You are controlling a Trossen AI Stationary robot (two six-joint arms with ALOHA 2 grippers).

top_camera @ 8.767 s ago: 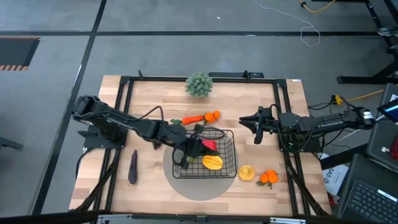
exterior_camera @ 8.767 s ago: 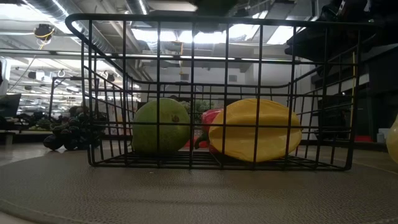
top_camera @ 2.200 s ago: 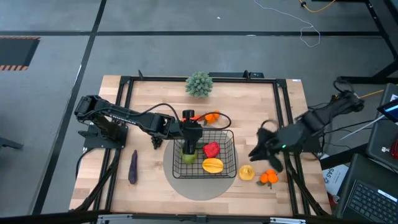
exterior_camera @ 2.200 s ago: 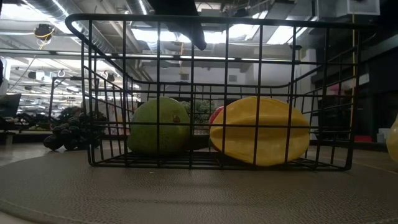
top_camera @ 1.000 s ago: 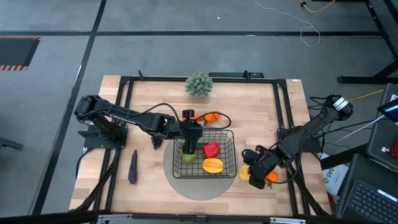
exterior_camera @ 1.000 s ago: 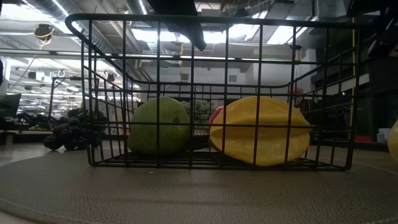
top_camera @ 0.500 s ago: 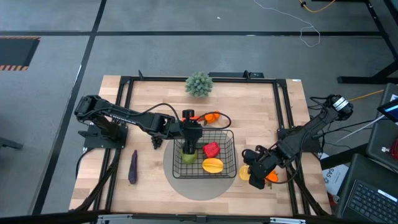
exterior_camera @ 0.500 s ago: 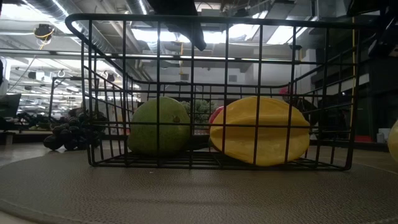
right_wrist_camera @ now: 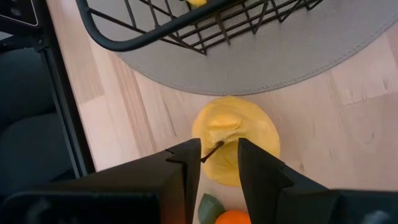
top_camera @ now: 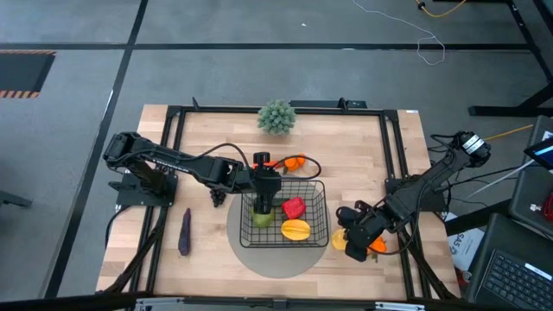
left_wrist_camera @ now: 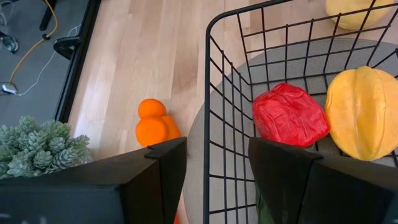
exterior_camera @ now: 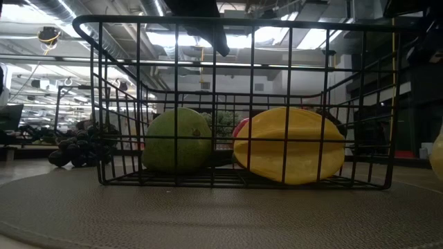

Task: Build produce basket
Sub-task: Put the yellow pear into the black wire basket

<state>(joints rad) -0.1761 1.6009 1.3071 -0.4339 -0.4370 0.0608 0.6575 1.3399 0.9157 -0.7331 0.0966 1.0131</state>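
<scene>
— Wooden tabletop [top_camera: 199, 130] inside a black frame, grey floor all round it. From the left, what do we have?

— An eggplant [top_camera: 184, 231] lies alone near the left edge. Then our left gripper [top_camera: 261, 205] hangs over the left end of the basket [top_camera: 318, 231], fingers apart with nothing between them, straddling the wire rim. Below it sit a pear [exterior_camera: 177, 141], a red pepper [left_wrist_camera: 290, 115] and a yellow fruit [top_camera: 295, 229] (all already inside).

— And the piece we want next?

— We judge it is the yellow squash, on bare wood just right of the round grey mat [right_wrist_camera: 280, 53]. Our right gripper [top_camera: 352, 242] is directly above it, fingers spread to either side and not yet closed. The right arm is much the nearer one.

— Beyond that?

— Oranges [top_camera: 377, 246] just right of the yellow squash, then the table edge.
</scene>
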